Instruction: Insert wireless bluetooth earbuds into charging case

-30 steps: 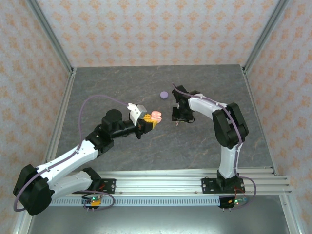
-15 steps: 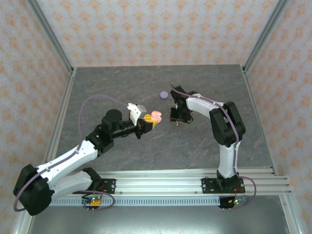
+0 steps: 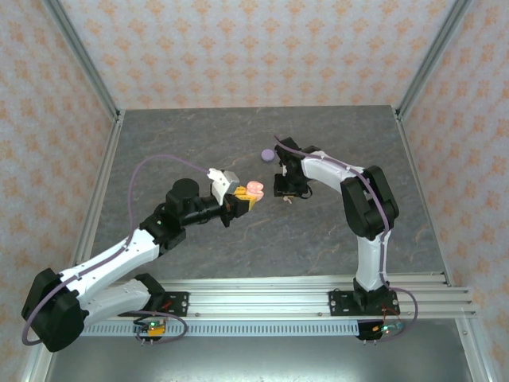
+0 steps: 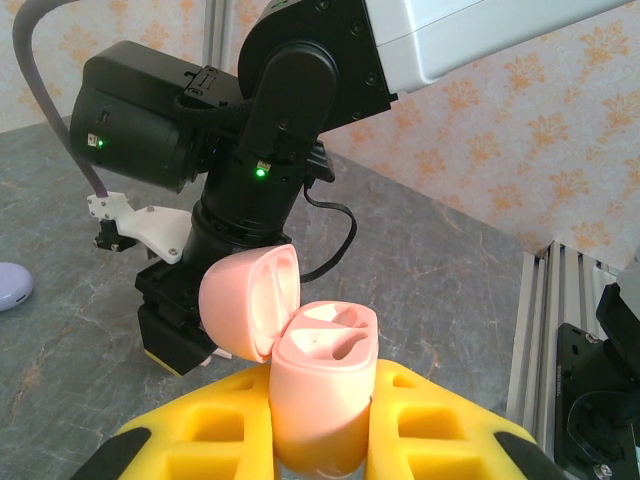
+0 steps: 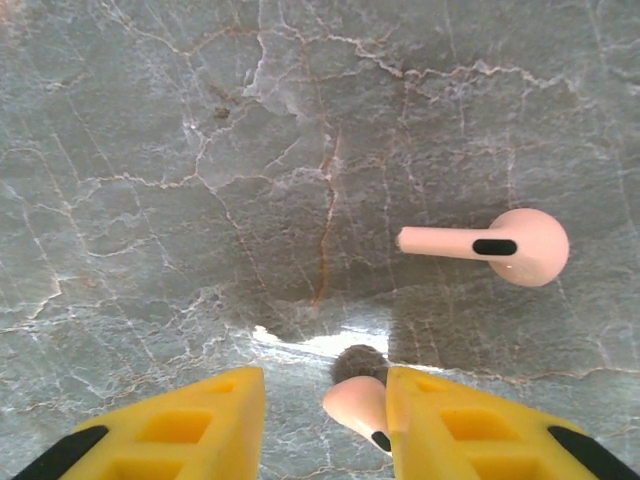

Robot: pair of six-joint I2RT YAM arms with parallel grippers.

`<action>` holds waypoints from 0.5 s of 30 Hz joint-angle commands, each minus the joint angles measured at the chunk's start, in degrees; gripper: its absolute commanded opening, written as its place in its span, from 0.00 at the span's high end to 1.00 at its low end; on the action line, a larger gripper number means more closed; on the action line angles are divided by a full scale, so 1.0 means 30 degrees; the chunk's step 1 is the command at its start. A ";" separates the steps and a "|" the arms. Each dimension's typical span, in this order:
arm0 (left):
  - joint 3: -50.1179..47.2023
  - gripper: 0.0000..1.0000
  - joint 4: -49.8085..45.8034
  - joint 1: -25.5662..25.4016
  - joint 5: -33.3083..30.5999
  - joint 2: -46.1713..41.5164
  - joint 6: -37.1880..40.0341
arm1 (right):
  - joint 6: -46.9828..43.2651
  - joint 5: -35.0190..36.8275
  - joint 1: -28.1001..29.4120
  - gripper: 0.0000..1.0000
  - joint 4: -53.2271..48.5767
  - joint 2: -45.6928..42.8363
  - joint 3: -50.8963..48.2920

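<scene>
My left gripper (image 3: 248,193) hangs above the table, shut on a pink charging case (image 4: 322,385). The case stands upright with its lid (image 4: 248,312) swung open and two empty wells showing. My right gripper (image 5: 325,390) points down at the table, its yellow jaws apart. A pinkish earbud (image 5: 358,405) lies between them, against the inner face of the right finger (image 5: 450,420) and clear of the left finger (image 5: 190,425). A second pinkish earbud (image 5: 495,245) lies flat on the table just beyond the jaws, its stem pointing left.
A pale purple round piece (image 3: 268,155) lies on the grey marbled table (image 3: 199,143) behind the right gripper, and shows at the left edge of the left wrist view (image 4: 10,285). Patterned walls enclose the table. The right arm's wrist (image 4: 250,170) is close to the right of the case.
The right gripper has shifted a little to the left over the table, and its jaws have narrowed slightly. The left arm and the case have not moved.
</scene>
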 commanded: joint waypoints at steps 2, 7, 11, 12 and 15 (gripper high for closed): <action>0.0088 0.85 0.0139 -0.0162 -0.0332 -0.0135 0.0039 | -0.0697 0.1856 0.0332 0.61 -0.0992 0.0317 0.0412; 0.0085 0.86 0.0141 -0.0162 -0.0362 -0.0106 0.0020 | -0.1490 0.2558 0.0556 0.61 -0.1204 0.0432 0.0413; 0.0059 0.85 0.0140 -0.0154 -0.0362 -0.0109 0.0022 | -0.1964 0.2529 0.0695 0.61 -0.1129 0.0489 0.0464; 0.0059 0.85 0.0140 -0.0162 -0.0362 -0.0098 0.0032 | -0.2011 0.2579 0.0782 0.61 -0.1128 0.0500 0.0489; 0.0069 0.85 0.0139 -0.0163 -0.0351 -0.0088 0.0034 | -0.2078 0.2892 0.0931 0.61 -0.1177 0.0618 0.0579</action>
